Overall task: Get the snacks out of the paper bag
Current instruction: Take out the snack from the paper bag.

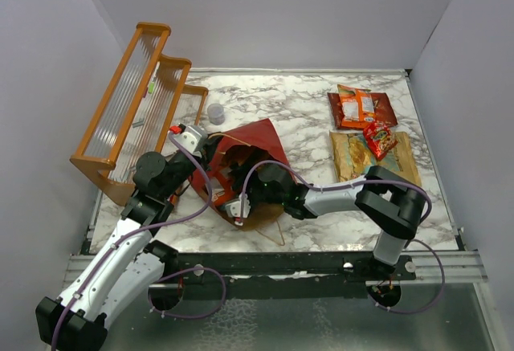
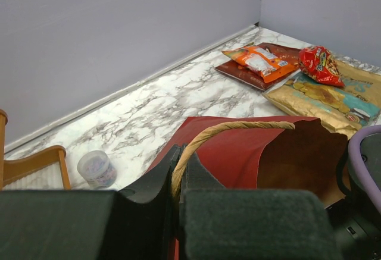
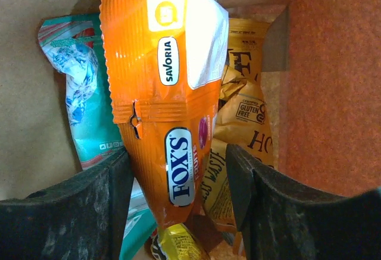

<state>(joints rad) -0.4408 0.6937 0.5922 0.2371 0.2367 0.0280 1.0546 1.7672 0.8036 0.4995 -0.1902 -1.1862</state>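
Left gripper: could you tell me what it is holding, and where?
The left gripper holds the paper bag by its twine handle, pinched near one end of the loop.

marble table (image 1: 289, 118) under paper bag (image 1: 257, 144), snacks (image 1: 361, 108)

The paper bag (image 1: 255, 144) is lying on its side, mouth open, containing an orange packet (image 3: 166, 111) and a teal packet (image 3: 74, 87).
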